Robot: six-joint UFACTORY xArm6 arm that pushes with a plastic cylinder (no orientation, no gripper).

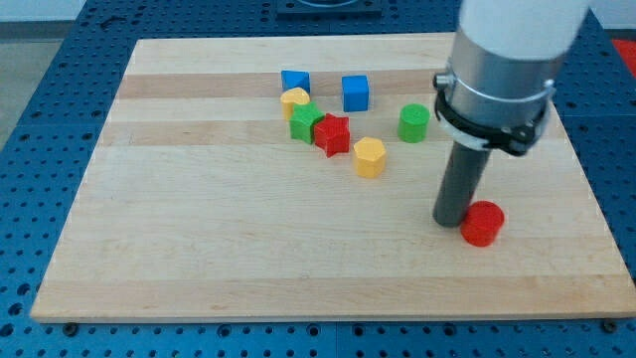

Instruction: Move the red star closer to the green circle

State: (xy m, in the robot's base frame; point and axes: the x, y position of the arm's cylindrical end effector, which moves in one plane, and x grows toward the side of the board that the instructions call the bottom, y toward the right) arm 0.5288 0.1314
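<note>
No readable writing or labels anywhere. Pale wood tabletop (199, 249) sits on a blue perforated bench (40, 89). No claw on me, just a rod; my tip (449, 221) rests right of centre, just left of the red cylinder (483, 223). Red star (333, 133) is upper centre, touching the green block (304, 121); green circle (414, 122) lies to its right, apart.

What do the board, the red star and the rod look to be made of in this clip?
Board: pale wood, matte, with lengthwise grain and joined strips showing.
Red star: probably moulded plastic, uniform saturated colour with a slight sheen; painted wood cannot be excluded.
Rod: dark, smooth, matte, plastic or coated metal, unclear which. My tip sits just left of the red cylinder.
</note>
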